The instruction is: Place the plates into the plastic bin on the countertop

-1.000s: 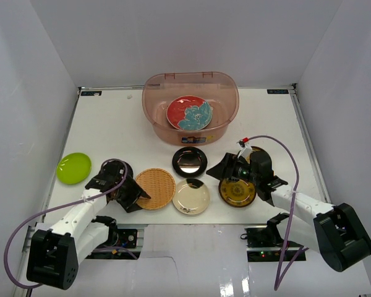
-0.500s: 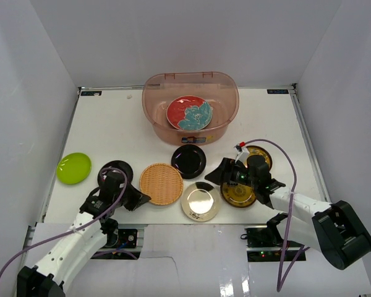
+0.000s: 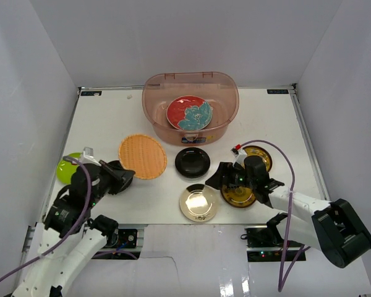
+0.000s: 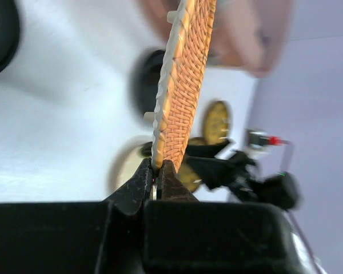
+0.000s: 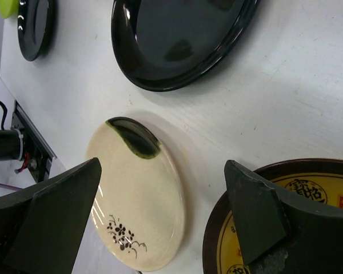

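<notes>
White countertop (image 3: 111, 117), walled on three sides. Plastic bin (image 3: 156, 117) sits at far edge, ctr, w/ one red plate (image 3: 190, 112) already inside. The rest are out on the counter.

Woven plate (image 3: 142, 156) is left of ctr. The L gripper (image 3: 122, 176) has it clamped by the near rim, jaws pinched tight on the weave. Wrist view shows it edge-on and tilted up (image 4: 186, 85), prob clear of the surface.

Glossy black plate (image 3: 192, 162) lies just in front of the bin. Cream plate (image 3: 198, 202) is by the near edge, ctr. Two gold-pattern plates (image 3: 260, 154) are toward the right edge, the nearer one partly under the R arm. Lime plate (image 3: 67, 168) is by the left edge.

R gripper (image 3: 226, 179) hovers spread wide, holding nothing, low btwn the cream plate and the nearer gold one (image 5: 163, 165).

Handling: woven plate looks light, stiffish and grippy, so a rim pinch should hold, though a thin edge grip may let it swing. Glazed ones are prob heavier, slick and chippable. Take those at the rim, one finger under the lip, and set them down gently.
</notes>
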